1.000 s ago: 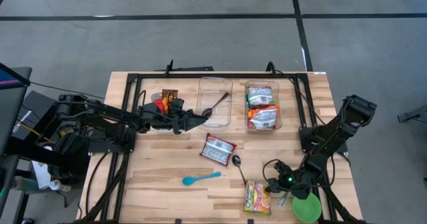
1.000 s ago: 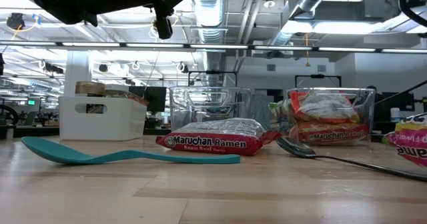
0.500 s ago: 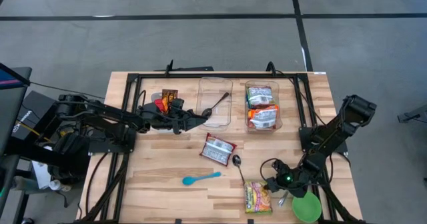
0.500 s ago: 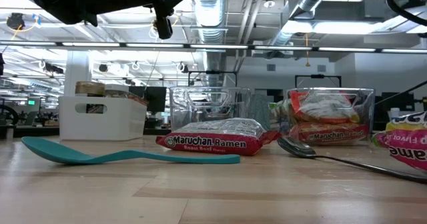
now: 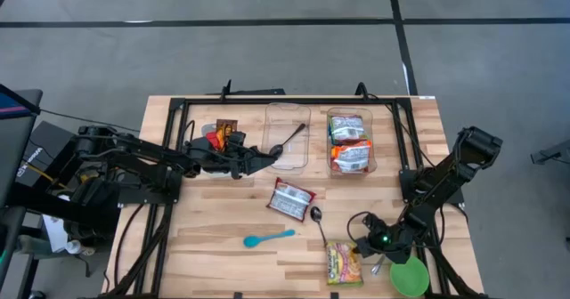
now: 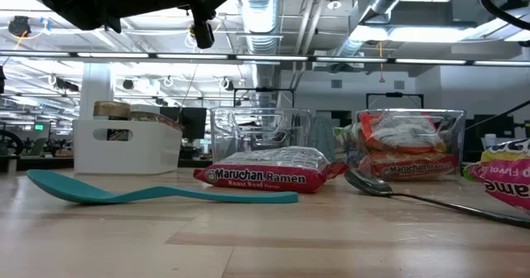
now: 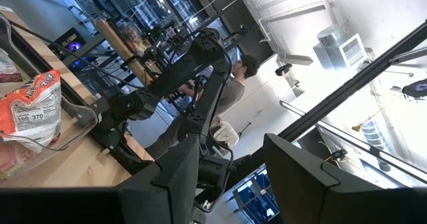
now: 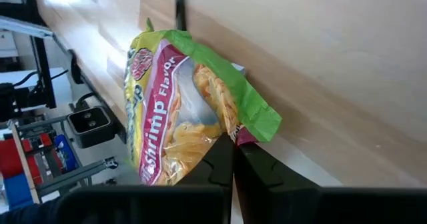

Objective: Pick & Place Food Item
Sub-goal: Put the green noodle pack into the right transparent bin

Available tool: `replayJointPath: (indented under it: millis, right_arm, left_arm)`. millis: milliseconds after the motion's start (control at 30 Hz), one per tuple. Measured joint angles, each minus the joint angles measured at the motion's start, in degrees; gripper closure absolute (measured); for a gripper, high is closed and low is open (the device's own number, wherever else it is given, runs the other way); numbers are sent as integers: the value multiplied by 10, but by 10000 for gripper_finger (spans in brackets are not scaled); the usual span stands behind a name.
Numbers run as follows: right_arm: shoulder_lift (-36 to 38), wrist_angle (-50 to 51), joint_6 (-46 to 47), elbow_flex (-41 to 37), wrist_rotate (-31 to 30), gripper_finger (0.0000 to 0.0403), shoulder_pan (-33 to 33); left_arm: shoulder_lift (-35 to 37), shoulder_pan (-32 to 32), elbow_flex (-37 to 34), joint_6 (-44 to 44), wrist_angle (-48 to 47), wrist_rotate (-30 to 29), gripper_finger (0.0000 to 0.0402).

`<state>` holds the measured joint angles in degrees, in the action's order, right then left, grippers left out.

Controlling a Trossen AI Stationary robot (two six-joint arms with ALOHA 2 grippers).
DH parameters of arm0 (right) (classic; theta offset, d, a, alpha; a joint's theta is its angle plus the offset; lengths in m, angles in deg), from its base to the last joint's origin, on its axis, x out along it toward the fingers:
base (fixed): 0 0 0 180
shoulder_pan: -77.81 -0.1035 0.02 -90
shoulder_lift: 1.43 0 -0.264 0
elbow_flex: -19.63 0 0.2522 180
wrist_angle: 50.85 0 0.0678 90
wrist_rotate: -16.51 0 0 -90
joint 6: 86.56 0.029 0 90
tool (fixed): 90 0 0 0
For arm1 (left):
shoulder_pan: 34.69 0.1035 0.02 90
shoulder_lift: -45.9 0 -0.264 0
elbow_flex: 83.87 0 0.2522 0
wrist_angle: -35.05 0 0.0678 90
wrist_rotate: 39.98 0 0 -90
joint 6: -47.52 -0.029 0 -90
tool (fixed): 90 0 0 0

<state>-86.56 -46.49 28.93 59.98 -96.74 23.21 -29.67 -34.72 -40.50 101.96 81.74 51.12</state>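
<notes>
The right hand (image 5: 361, 248) had pinched the shrimp ramen packet's (image 5: 343, 263) edge near the table's (image 5: 223, 232) 6 o'clock edge; the left hand (image 5: 267, 159) hovered half-open, holding nothing.

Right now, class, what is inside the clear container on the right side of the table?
The clear container holds at least three ramen packets, two side by side when seen from above and one under the orange one. Whether anything else lies beneath them cannot be seen, because the packets cover the bottom.
</notes>
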Motion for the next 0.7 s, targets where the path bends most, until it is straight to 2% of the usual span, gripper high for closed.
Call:
replayJointPath:
  millis: [400, 700]
  right_arm:
    - [0, 18, -47, 52, -5, 402, 0]
    - [0, 186, -78, 156, -8, 403, 0]
  left_arm:
    - [0, 0, 0, 0, 0, 0, 238]
    - [0, 0, 0, 0, 0, 0, 238]
